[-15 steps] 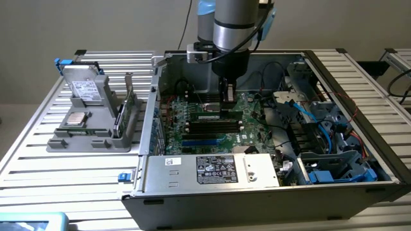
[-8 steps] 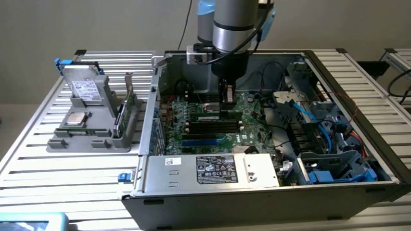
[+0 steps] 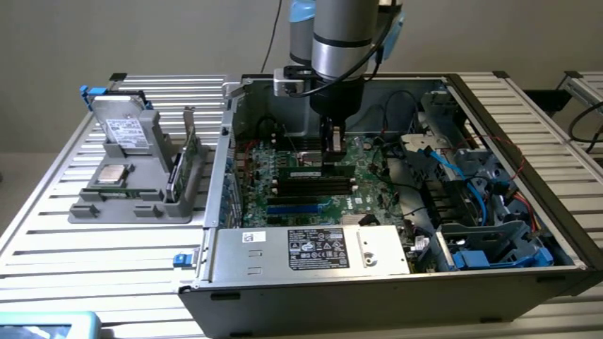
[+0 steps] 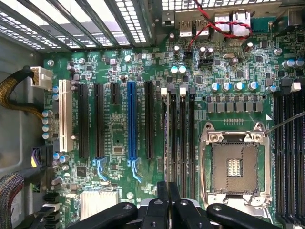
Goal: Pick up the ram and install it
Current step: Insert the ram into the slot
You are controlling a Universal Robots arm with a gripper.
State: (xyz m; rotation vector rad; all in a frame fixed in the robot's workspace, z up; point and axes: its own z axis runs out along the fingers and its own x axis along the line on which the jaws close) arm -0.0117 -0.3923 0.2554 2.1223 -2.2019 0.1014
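The ram (image 3: 315, 171) is a thin green stick lying along the black memory slots (image 3: 311, 187) on the motherboard inside the open computer case. My gripper (image 3: 330, 162) reaches straight down from the arm onto its end and is shut on it. In the wrist view the ram (image 4: 165, 138) appears edge-on as a thin strip running away from my gripper (image 4: 167, 188). It lines up with the memory slot nearest the expansion slots. The black fingers (image 4: 161, 195) stand close together. I cannot tell whether the stick is seated in the slot.
The empty processor socket (image 4: 234, 167) sits beside the memory slots, and a blue expansion slot (image 4: 132, 119) lies on their other side. The power supply (image 3: 311, 248) and cables (image 3: 490, 191) crowd the case. A grey fixture (image 3: 132, 191) with a silver chip (image 3: 115, 174) stands at the exterior view's left.
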